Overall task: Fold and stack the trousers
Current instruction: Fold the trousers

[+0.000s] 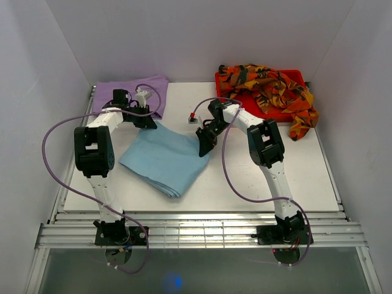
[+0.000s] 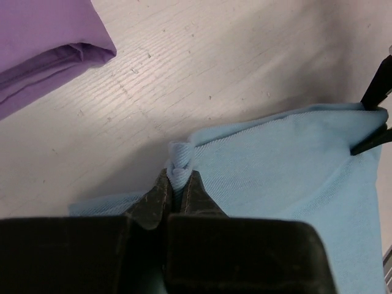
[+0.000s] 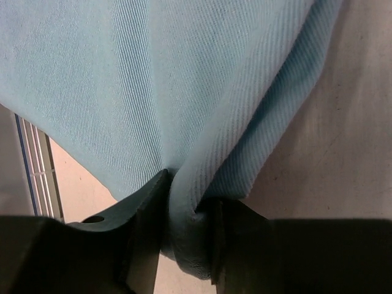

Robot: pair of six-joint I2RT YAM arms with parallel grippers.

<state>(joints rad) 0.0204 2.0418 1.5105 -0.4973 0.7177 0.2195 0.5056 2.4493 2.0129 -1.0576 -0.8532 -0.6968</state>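
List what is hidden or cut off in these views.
Red tray: mostly under patterned trousers, top view.
Blue trousers: outline cut off by frame edges, right wrist view.
Lilac trousers: cut off at frame edge, left wrist view; left arm overlaps them, top view.

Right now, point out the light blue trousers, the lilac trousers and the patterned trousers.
light blue trousers point(image 1: 165, 159): top view, middle of the folded cloth.
lilac trousers point(image 1: 104, 89): top view, bare left part.
patterned trousers point(image 1: 269, 86): top view, middle of the heap.
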